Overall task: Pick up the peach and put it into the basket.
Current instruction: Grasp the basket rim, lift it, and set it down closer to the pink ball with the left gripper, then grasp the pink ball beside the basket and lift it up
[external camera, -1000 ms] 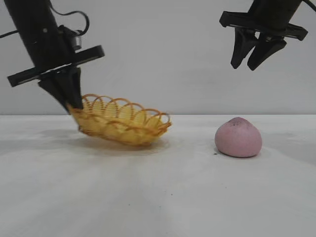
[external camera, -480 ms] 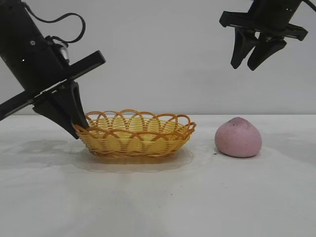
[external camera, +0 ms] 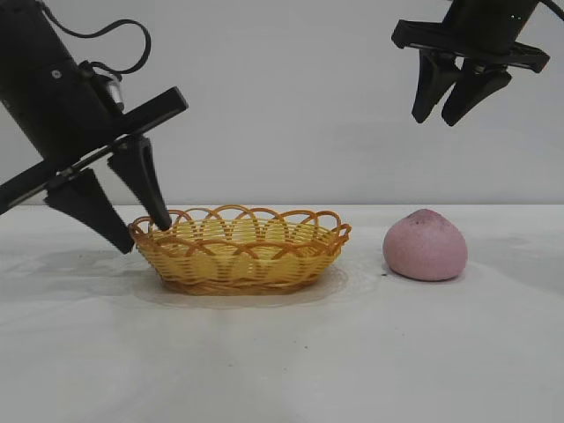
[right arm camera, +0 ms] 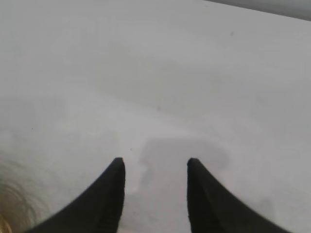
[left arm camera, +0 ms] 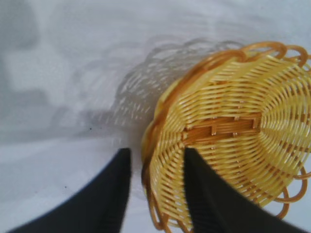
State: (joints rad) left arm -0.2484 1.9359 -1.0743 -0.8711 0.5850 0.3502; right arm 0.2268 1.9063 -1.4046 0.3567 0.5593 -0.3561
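2 black grippers hang over a pale white table (external camera: pixel 282 352). At the exterior view's left, the left gripper (external camera: pixel 145 236) tilts down at the end of a shallow oval basket of yellow woven wicker with an orange-brown looped rim (external camera: pixel 240 251). Its fingers are spread, 1 inside the rim and 1 outside it, so the basket's end wall sits between them; the inner fingertip (external camera: pixel 164 222) looks to touch the rim loops, the outer one is apart from the weave. In the left wrist view the same gripper (left arm camera: pixel 156 156) straddles the basket's edge (left arm camera: pixel 228 131), and an orange-brown woven strip crosses the basket's floor. The basket sits flat on the table.

To the right of the basket, apart from it, a dusty pink, matte, dome-shaped peach with a darker pointed tip (external camera: pixel 426 246) rests on the table, untouched.

High above the peach, the right gripper (external camera: pixel 443 117) points down with its fingers parted and nothing between them; the right wrist view shows this gripper (right arm camera: pixel 155 162) over bare table.

No writing or labels are readable anywhere.
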